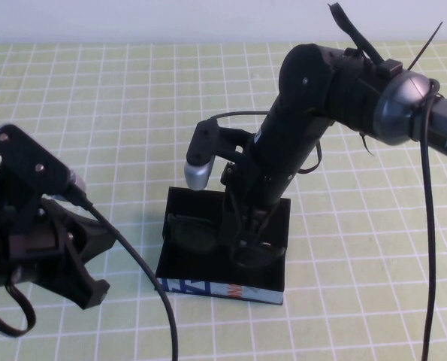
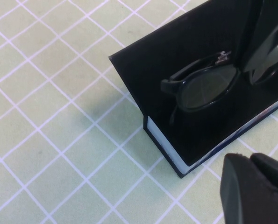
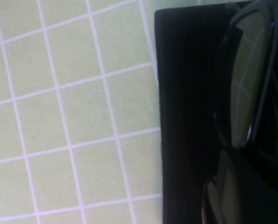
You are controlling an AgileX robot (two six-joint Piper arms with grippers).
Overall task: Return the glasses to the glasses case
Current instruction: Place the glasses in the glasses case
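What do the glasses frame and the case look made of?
Glasses: glossy black plastic, judging by highlights on the thick rim. Glasses case: matte black, probably card or fabric-covered board; no shine. Right tool is down at the glasses; left tool waits aside.

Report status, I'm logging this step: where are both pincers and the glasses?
Right pincer down in glasses case, shut on glasses. Left pincer parked beside case, off the work. Nothing in the way.
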